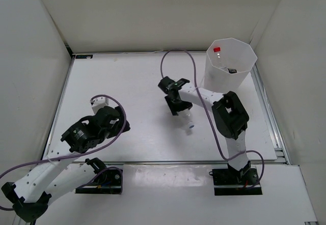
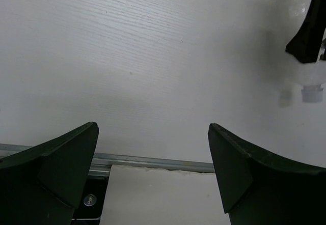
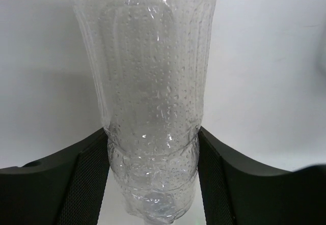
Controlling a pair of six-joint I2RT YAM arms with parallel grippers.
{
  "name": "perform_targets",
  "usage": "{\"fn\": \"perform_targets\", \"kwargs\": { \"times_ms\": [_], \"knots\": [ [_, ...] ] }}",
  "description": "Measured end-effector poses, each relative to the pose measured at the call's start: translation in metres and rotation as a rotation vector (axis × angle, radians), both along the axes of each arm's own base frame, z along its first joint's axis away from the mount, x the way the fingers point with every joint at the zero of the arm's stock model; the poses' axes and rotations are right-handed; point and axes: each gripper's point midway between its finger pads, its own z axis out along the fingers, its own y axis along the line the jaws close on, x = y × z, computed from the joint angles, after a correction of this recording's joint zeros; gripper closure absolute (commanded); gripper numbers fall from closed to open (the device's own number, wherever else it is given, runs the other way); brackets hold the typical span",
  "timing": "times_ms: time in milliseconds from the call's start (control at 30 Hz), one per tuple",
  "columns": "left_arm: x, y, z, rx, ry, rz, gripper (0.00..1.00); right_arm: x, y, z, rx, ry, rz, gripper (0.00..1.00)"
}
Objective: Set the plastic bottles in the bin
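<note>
My right gripper (image 1: 179, 106) is shut on the plain clear bottle (image 1: 188, 120) near the table's middle, with the bottle's white cap pointing toward the near edge. In the right wrist view both fingers press the bottle's ribbed body (image 3: 153, 82) near its neck, gripper (image 3: 153, 141). The bottle also shows in the left wrist view (image 2: 307, 80). The white bin (image 1: 239, 75) stands at the back right. A red cap (image 1: 217, 49) and a dark cap (image 1: 232, 71) show inside it. The short blue-white labelled bottle is hidden. My left gripper (image 1: 121, 124) is open and empty, raised at the left front (image 2: 153, 136).
A metal rail (image 2: 153, 161) runs along the table's near edge under my left gripper. White walls enclose the table on the left, back and right. A purple cable (image 1: 196, 75) arcs from the right arm over the table beside the bin.
</note>
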Motion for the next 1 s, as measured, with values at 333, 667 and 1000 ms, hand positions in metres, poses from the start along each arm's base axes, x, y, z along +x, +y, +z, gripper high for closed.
{"fn": "perform_targets", "kwargs": {
  "times_ms": [333,667,1000],
  "knots": [
    [0.011,-0.005,-0.008,-0.015,-0.031,0.020,0.00,-0.004,0.078,0.224,0.427,-0.339,0.063,0.88],
    [0.018,-0.010,-0.012,0.028,-0.031,-0.020,0.00,0.090,-0.083,0.400,0.508,-0.926,-0.294,0.85],
    [0.021,-0.012,-0.016,0.087,-0.009,-0.059,0.00,0.169,-0.135,0.323,0.335,-0.845,-0.429,0.82]
  ]
}}
